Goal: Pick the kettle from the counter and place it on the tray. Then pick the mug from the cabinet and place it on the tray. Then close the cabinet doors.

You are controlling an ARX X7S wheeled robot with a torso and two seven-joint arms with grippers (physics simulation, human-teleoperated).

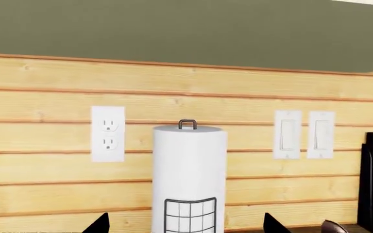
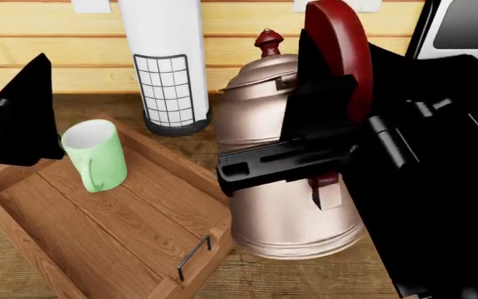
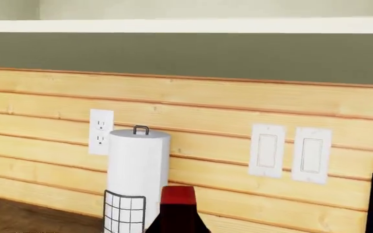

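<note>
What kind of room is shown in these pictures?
Most likely a kitchen. A copper kettle is held up in the right pincer, a paper roll stands on a wooden counter, and an outlet sits in the plank wall behind.

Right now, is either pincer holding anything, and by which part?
The right pincer grips the kettle by its dark red handle. The left pincer is by the mug; contact cannot be told.

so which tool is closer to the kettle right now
The right one. The right tool is at the kettle, around its dark red handle, while the left tool sits off to the side by the mug on the tray.
</note>
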